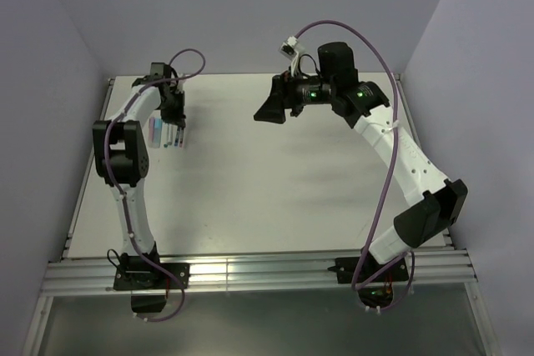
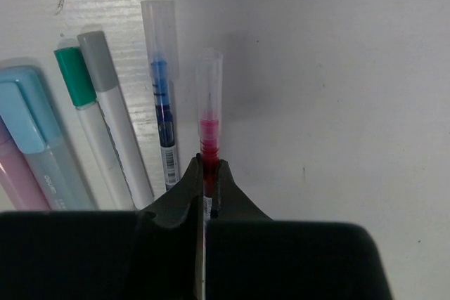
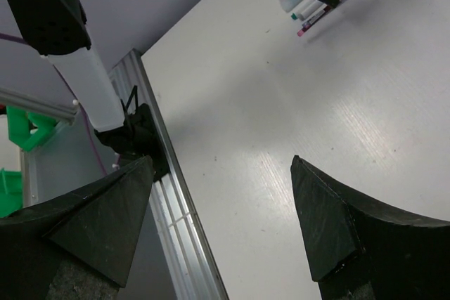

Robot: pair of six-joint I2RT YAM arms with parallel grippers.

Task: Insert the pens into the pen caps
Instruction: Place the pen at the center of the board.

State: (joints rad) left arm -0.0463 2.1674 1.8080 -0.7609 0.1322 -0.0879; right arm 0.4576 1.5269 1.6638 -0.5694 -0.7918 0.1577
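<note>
My left gripper (image 2: 209,166) is shut on the red pen (image 2: 209,137), whose tip sits inside a clear cap (image 2: 209,79), low over the table. Beside it to the left lie a blue pen (image 2: 165,114) in a clear cap, a white pen with a grey cap (image 2: 95,61), a white pen with a teal cap (image 2: 74,75), a light blue marker (image 2: 31,135) and a pink one (image 2: 14,177). This row (image 1: 167,133) lies at the table's far left under the left gripper (image 1: 173,118). My right gripper (image 1: 271,110) hangs open and empty over the far middle (image 3: 221,163).
The white table (image 1: 275,198) has an aluminium rail along its left edge (image 3: 165,194) and front edge (image 1: 250,273). Grey walls enclose the back and sides. The left arm's base (image 3: 133,135) shows in the right wrist view.
</note>
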